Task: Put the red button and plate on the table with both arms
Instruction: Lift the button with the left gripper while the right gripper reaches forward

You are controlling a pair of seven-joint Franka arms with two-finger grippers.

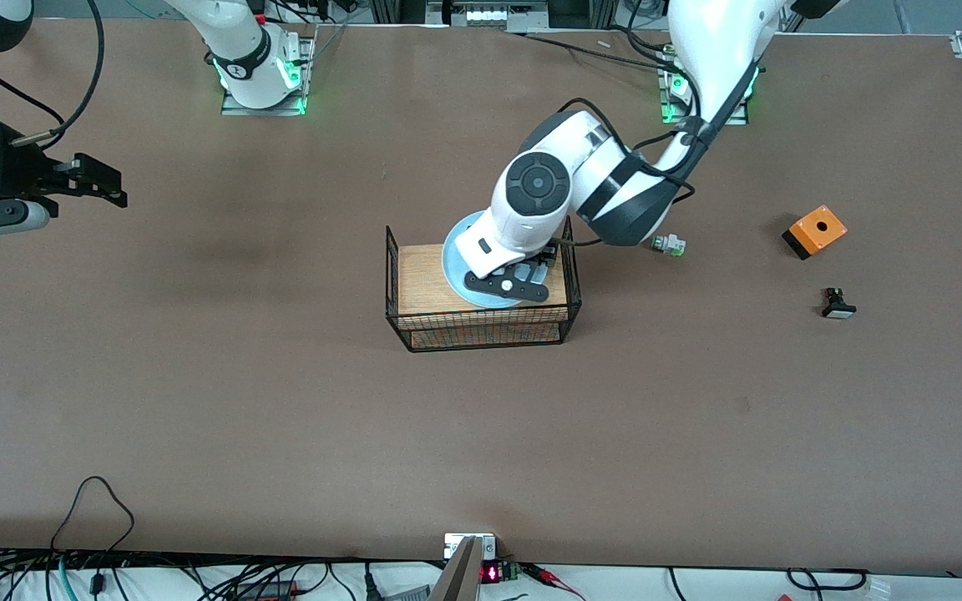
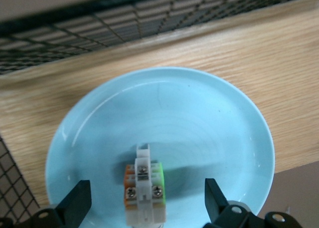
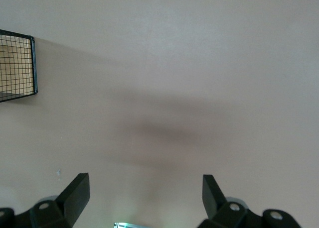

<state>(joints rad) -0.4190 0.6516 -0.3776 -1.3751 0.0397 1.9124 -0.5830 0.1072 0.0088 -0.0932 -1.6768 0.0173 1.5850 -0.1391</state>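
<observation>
Two grippers stand wide apart with nothing between their fingers. The left gripper [image 2: 144,203] hangs low over the plate [image 2: 199,133], its dark fingers [image 2: 75,203] spread either side of the red button [image 2: 144,188], which sits on the plate with its whitish body, green and orange sides and screws turned up; the cap is hidden. No finger touches the button.

The pale blue plate [image 1: 458,250] rests on the wood top of the black wire rack [image 1: 481,321], near the middle of the table [image 1: 281,417], and the left arm covers much of it in the front view.

The right gripper [image 1: 101,185] waits over bare table toward the right arm's end, fingers spread wide.

Toward the left arm's end lie a green-capped switch [image 1: 668,244] just beside the rack, an orange box [image 1: 815,231], and a black switch [image 1: 837,305] nearer the front camera than the box.
</observation>
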